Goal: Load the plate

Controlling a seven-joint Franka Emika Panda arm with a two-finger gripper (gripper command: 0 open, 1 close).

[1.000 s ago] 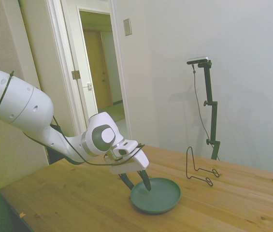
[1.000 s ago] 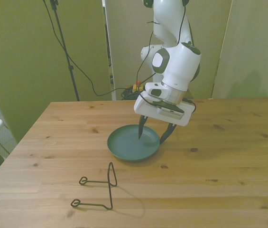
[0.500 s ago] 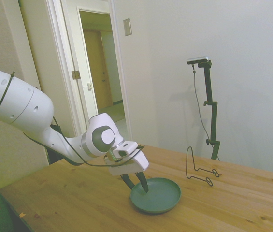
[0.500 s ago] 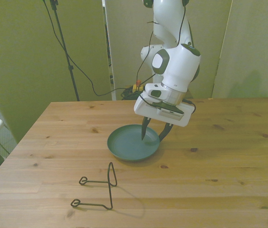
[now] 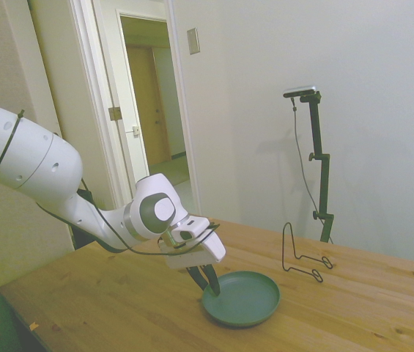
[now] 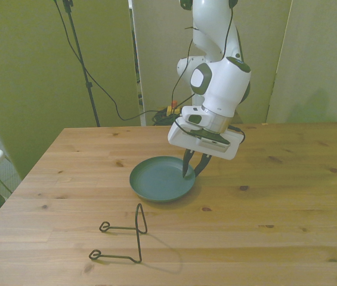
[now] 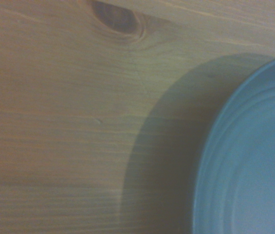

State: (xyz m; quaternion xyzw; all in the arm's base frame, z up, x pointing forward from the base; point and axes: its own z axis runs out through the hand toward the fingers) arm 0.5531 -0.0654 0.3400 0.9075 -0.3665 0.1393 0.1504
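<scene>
The plate (image 5: 242, 298) is seen low in the centre of the side view, on the wooden surface (image 5: 104, 301); in the front view the plate (image 6: 159, 179) lies just left of centre, in front of the white arm (image 6: 219, 89). The claw (image 5: 208, 281) is pinched narrow on the plate's rim, at the edge nearest the arm; in the front view the claw (image 6: 192, 169) is closed on the plate's right rim, dark fingers (image 6: 186, 165) nearly together. The gripped side still lies flat, and a shadow is cast beneath it. In the wrist view a curved part of the plate (image 7: 254, 161) is shown at the lower right of the frame, blurred, with its shadow on the surface (image 7: 54, 122) and a dark knot (image 7: 118, 22) in the wood at the top. A black wire stand (image 6: 123, 241) is placed at the lower left of the front view, well apart from the plate; in the side view the wire stand (image 5: 302, 255) sits right of centre, beyond the plate.
</scene>
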